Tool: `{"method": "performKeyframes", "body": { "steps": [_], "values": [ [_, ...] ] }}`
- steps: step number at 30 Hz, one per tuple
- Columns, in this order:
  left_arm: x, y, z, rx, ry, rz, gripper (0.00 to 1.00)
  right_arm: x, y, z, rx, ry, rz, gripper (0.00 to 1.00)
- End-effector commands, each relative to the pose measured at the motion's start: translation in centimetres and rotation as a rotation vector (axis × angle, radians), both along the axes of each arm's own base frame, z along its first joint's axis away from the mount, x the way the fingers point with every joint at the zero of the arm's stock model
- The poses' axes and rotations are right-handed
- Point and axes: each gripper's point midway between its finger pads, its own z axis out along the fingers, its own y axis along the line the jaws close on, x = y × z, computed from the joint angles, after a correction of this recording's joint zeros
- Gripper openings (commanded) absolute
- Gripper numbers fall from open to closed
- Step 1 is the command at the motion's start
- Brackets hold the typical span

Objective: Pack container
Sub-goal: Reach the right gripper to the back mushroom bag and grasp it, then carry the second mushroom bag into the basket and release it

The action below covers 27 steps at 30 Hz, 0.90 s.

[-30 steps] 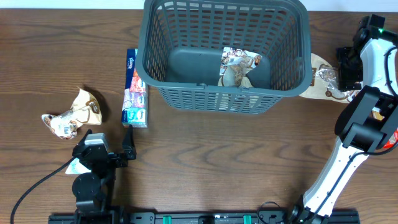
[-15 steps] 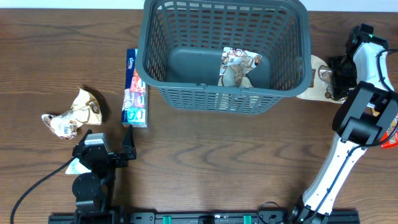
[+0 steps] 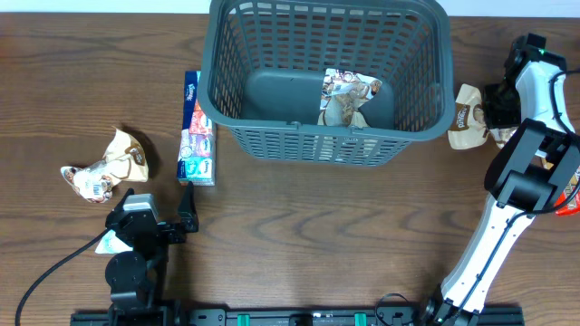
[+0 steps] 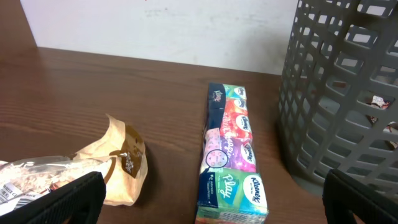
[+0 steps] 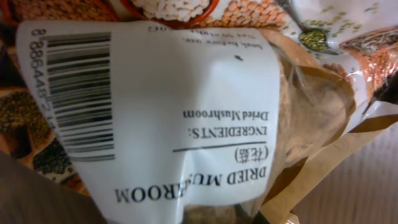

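Lying just left of the right claw (image 3: 491,112), the container (image 3: 308,143) sits toward the worktop's (image 3: 308,235) far edge, its long axis running side to side, so the right arm is far nearer. That claw seems clenched on a dried mushroom packet (image 3: 467,118); the left claw (image 3: 188,215) rests released. Dark grey lattice walls enclose one crumpled packet (image 3: 349,98).

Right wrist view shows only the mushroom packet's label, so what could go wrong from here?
1. The brown paper dried-mushroom packet sits beside the dark grey slotted plastic basket, just outside its right wall. Swinging it across could catch the thick rim.
2. The right hand appears to hold the packet by one end, so the crumpled bag might slip before it clears the rim.
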Motion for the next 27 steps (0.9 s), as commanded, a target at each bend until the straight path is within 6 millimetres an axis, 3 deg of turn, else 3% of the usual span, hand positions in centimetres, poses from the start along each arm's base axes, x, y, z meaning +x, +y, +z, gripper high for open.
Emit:
{"method": "performKeyframes", "body": {
  "steps": [1, 4, 8, 11, 16, 22, 25, 27],
  "values": [
    [0.0, -0.1, -1.4, -0.005, 0.027, -0.008, 0.98, 1.1, 2.0, -2.3, 0.103, -0.011, 0.136, 0.02],
    [0.0, -0.1, -1.4, -0.005, 0.027, -0.008, 0.99, 2.9, 2.2, -0.4, 0.099, -0.073, 0.222, 0.02],
    [0.0, -0.1, -1.4, -0.005, 0.027, -0.008, 0.99, 5.6, 2.3, 4.8, 0.026, -0.179, 0.334, 0.02],
    [0.0, -0.1, -1.4, -0.005, 0.027, -0.008, 0.99, 7.3, 2.6, 10.4, -0.045, -0.282, 0.412, 0.01],
    [0.0, -0.1, -1.4, -0.005, 0.027, -0.008, 0.99, 8.6, 4.8, 21.8, -0.130, -0.515, 0.568, 0.01],
    [0.0, -0.1, -1.4, -0.005, 0.027, -0.008, 0.99, 6.9, 10.3, 35.1, -0.186, -0.840, 0.855, 0.02],
    [0.0, -0.1, -1.4, -0.005, 0.027, -0.008, 0.99, 4.5, 14.0, 41.7, -0.225, -1.012, 1.028, 0.01],
    [0.0, -0.1, -1.4, -0.005, 0.027, -0.008, 0.99, 2.9, 16.6, 45.0, -0.251, -1.102, 1.135, 0.01]
  ]
}}
